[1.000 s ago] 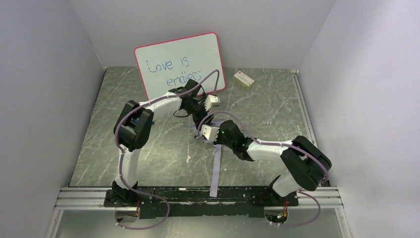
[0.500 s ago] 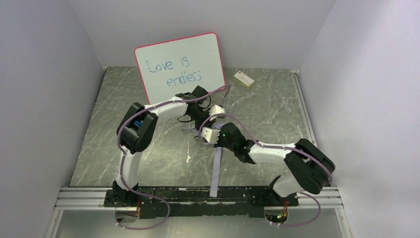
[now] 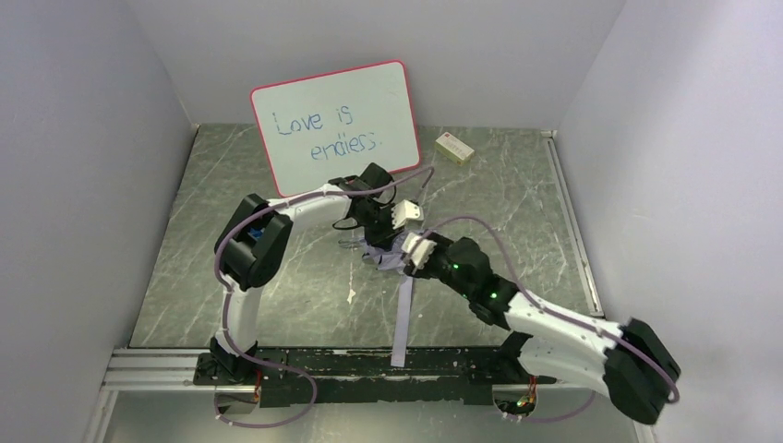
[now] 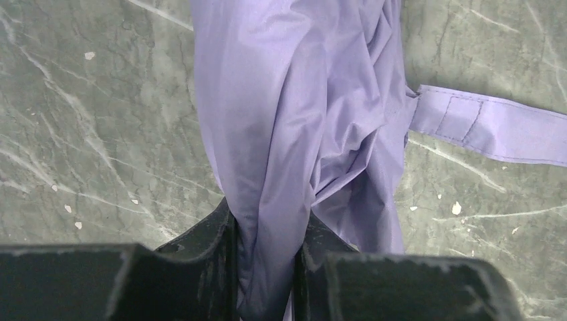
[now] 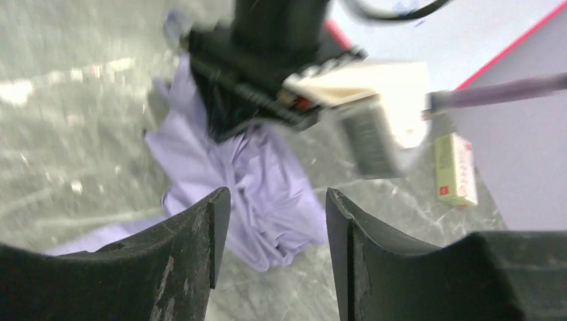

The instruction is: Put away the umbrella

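The umbrella [image 3: 386, 261] lies as a crumpled bundle of pale lavender fabric at the middle of the table. Its long closure strap [image 3: 403, 314] runs toward the near edge. My left gripper [image 3: 377, 242] is down on the bundle from the far side. In the left wrist view the left gripper [image 4: 266, 221] is shut on a thick fold of the umbrella [image 4: 294, 114], with the strap [image 4: 488, 124] leading off to the right. My right gripper [image 3: 403, 251] sits just right of the bundle. The right gripper [image 5: 274, 221] is open, nothing between its jaws, and the umbrella [image 5: 261, 180] lies ahead of it.
A red-framed whiteboard [image 3: 337, 120] with blue writing leans against the back wall. A small cream box [image 3: 454, 148] lies at the back right, and the box [image 5: 455, 170] also shows in the right wrist view. A metal rail [image 3: 369, 365] runs along the near edge. Walls close in both sides.
My left gripper came down onto the bundle and shut on the fabric. My right gripper let go, opened and rose off the bundle.
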Robot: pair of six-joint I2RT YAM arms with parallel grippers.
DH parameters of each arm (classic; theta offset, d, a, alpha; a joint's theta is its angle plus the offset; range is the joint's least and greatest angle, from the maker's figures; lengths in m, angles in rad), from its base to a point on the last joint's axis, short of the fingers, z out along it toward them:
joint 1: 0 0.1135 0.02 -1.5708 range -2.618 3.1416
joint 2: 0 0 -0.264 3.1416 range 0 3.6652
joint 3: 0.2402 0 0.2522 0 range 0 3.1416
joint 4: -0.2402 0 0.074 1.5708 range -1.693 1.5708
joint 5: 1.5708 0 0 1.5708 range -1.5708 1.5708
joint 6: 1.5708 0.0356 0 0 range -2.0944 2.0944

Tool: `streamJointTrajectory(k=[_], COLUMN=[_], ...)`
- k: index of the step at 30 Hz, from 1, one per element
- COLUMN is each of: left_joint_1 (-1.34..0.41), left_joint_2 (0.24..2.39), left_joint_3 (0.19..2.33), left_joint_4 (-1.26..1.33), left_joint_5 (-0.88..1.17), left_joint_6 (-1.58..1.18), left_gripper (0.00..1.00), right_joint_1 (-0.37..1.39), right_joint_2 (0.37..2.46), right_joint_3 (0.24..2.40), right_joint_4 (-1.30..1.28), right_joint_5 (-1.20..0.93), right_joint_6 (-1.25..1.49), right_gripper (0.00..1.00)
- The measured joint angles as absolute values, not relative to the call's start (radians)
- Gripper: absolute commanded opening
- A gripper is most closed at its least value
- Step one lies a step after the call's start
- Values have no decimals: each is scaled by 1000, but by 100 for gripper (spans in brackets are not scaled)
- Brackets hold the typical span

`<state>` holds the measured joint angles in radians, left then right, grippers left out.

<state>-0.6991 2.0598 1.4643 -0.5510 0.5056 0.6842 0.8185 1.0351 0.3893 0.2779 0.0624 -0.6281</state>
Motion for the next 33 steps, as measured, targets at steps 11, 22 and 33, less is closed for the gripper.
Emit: streamJointTrajectory(k=[11, 22, 33], left_joint_1=[-767, -861, -944], left_joint_2=[1989, 1945, 1932], left_joint_3=[1359, 1232, 1055], left_joint_4=[-430, -190, 163], left_joint_5=[350, 141, -87], left_joint_6=[724, 758, 868], left_gripper=[5, 5, 5], right_joint_1=[807, 361, 234], right_joint_2=[698, 735, 1122], right_joint_3=[319, 411, 687], right_joint_4=[406, 266, 13], right_joint_5=[342, 305, -106], right_joint_6=[-250, 149, 123], right_gripper=[61, 61, 76])
